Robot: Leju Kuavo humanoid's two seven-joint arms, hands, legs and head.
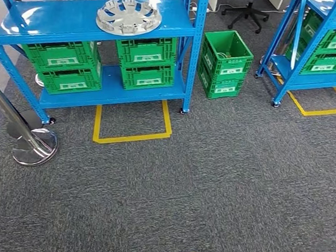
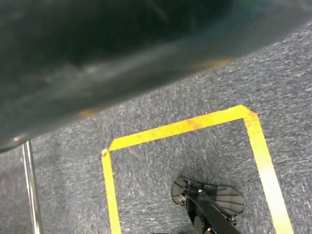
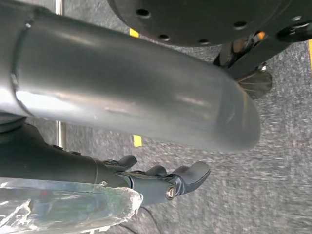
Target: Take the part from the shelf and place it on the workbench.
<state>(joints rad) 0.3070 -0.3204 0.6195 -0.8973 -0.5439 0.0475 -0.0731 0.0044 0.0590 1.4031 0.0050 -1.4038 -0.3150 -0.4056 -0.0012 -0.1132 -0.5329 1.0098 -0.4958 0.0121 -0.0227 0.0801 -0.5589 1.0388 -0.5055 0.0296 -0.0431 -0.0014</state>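
The part (image 1: 128, 16) — a silver wheel-cover disc — lay flat on the top board of the blue shelf (image 1: 56, 23) in the upper left of the head view, above green crates (image 1: 147, 62). The right hand (image 3: 162, 181) hung over grey carpet (image 1: 223, 182), fingers straight and apart, holding nothing — the left hand's state I could not tell.

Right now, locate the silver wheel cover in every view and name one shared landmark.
Head view: wheel cover lies on the blue shelf's top board, upper left of centre.
Left wrist view: not in it.
Right wrist view: not in it.
Shared landmark: yellow floor tape on the grey carpet.
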